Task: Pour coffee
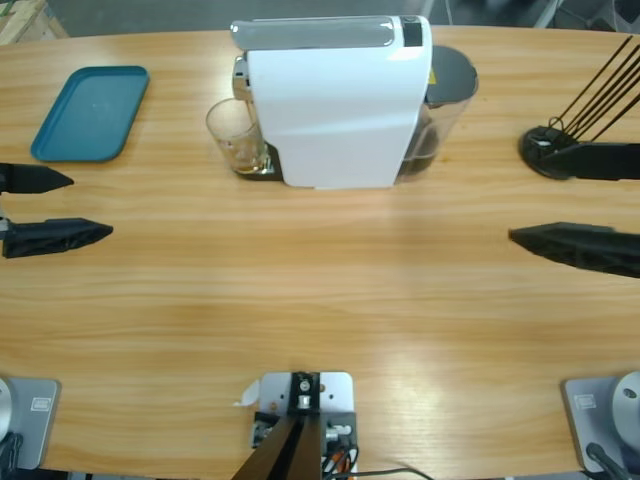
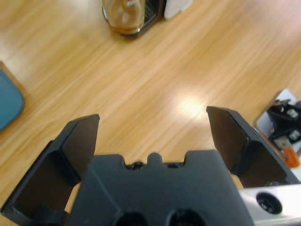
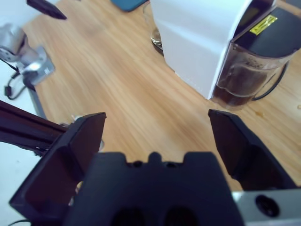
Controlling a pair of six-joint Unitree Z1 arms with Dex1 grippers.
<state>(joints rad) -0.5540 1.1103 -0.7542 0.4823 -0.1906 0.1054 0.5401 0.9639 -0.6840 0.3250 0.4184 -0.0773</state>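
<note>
glass [image 1: 236, 138]: sits under the white coffee machine [image 1: 335, 105] spout near the table's far edge, thin layer of coffee [image 1: 240, 155] inside
left gripper [image 1: 60, 207]: jaws spread, empty, near left edge
right gripper [image 1: 545, 196]: also spread, empty
risk: glass is tucked tight against the machine, so a jaw could probably clip it and tip the coffee

**Cut off, hidden, or unclear**

The clear glass [image 1: 236, 137] is cropped by the top edge in the left wrist view, and the coffee machine [image 1: 335, 105] hides most of it in the right wrist view. The blue tray [image 2: 8, 102] is cut by the left edge. Coffee in the glass is a thin layer but visible.
</note>
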